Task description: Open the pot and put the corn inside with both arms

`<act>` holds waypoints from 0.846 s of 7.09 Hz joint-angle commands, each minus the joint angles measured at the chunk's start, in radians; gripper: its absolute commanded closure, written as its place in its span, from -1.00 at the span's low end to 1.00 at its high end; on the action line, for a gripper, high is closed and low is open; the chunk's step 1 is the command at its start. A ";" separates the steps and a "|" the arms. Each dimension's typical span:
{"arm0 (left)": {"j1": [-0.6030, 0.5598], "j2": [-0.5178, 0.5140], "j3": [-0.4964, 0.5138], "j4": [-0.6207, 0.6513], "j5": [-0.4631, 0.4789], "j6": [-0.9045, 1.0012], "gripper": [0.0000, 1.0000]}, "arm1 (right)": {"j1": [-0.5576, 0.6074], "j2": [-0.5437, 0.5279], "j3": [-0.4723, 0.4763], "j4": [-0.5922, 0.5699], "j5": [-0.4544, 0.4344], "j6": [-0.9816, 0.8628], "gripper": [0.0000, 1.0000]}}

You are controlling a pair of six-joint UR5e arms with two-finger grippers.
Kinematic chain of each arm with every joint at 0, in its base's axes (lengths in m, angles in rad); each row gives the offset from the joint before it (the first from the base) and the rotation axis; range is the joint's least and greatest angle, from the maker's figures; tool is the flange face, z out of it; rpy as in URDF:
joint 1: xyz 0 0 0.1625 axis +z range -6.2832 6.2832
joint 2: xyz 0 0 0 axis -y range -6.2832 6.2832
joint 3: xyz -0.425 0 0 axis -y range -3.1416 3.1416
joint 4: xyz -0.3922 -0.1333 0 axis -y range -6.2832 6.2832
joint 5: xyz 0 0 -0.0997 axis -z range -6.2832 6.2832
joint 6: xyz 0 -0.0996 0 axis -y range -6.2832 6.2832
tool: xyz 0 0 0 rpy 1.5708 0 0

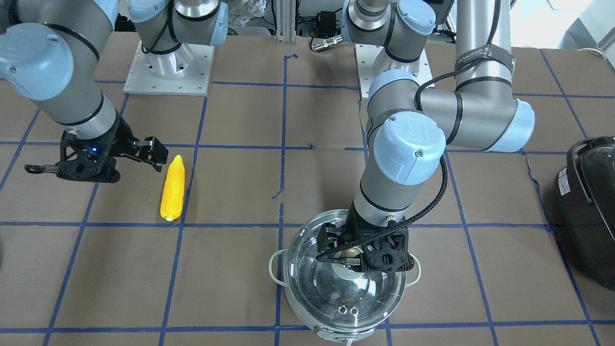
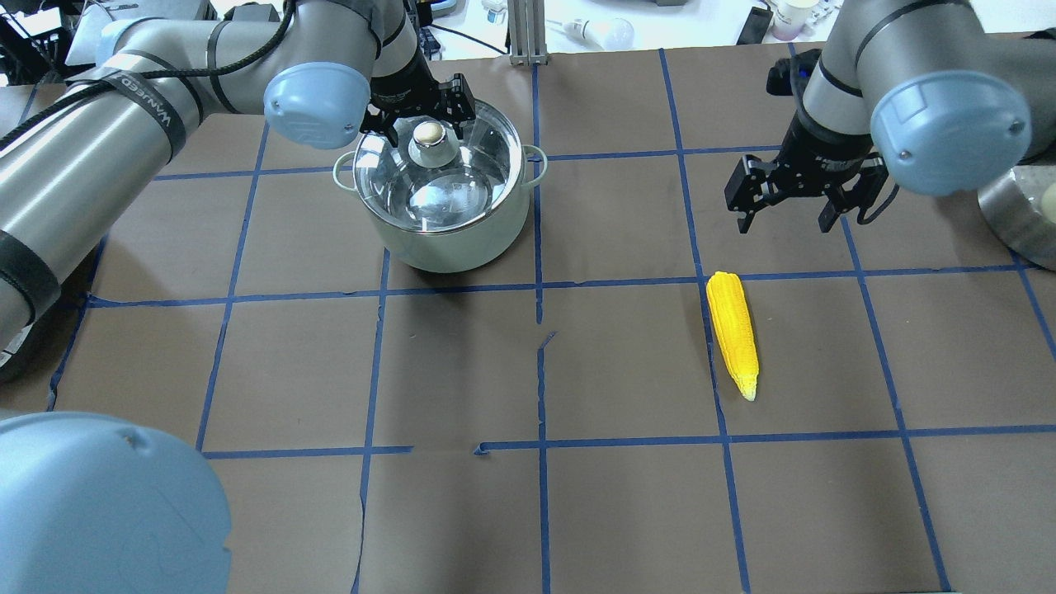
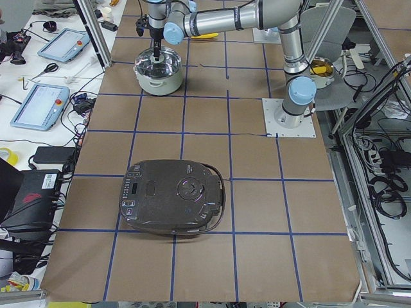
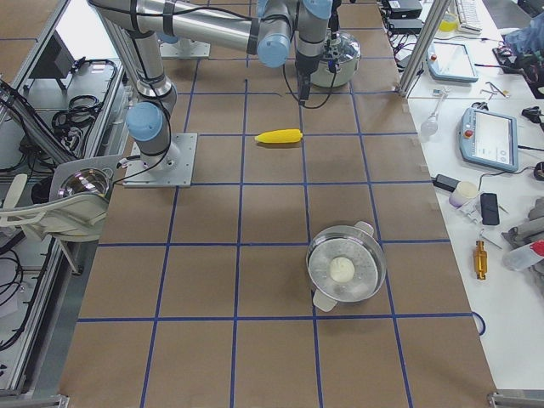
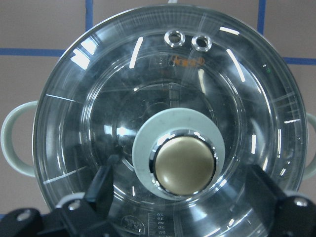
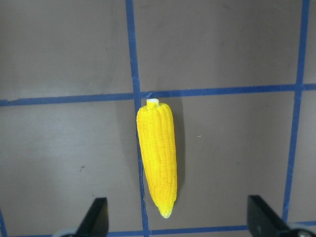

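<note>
The left fingers [image 5: 101, 190] stand spread on both sides of the lid knob [image 5: 185, 165], probably to lift it; the pot [image 2: 445, 239] is closed. The right fingers [image 6: 96, 217] are spread above the bench [image 6: 222, 49], near the corn [image 6: 158, 158], which lies flat, well apart from the pot. The orange lid print [image 5: 187, 61] is unreadable; an arm cap [image 1: 408, 144] shows "UR".
</note>
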 commanded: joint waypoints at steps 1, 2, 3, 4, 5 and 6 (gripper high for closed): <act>0.000 -0.015 0.006 0.002 0.001 0.004 -0.58 | 0.006 0.002 0.122 -0.006 0.006 -0.006 -1.00; 0.000 -0.016 0.005 0.002 -0.002 -0.009 -0.36 | 0.006 0.002 0.173 -0.018 0.012 -0.006 -1.00; 0.000 -0.019 0.006 0.000 -0.005 -0.010 -0.09 | 0.007 0.007 0.204 -0.067 0.011 -0.008 -1.00; 0.000 -0.021 0.005 0.000 -0.002 -0.010 0.10 | 0.009 0.017 0.247 -0.166 0.009 -0.009 -1.00; 0.000 -0.018 0.006 -0.001 -0.001 -0.010 0.20 | 0.011 0.028 0.302 -0.264 0.009 -0.014 -1.00; 0.000 -0.012 0.008 -0.004 0.001 -0.010 0.23 | 0.009 0.031 0.328 -0.332 0.005 -0.099 -1.00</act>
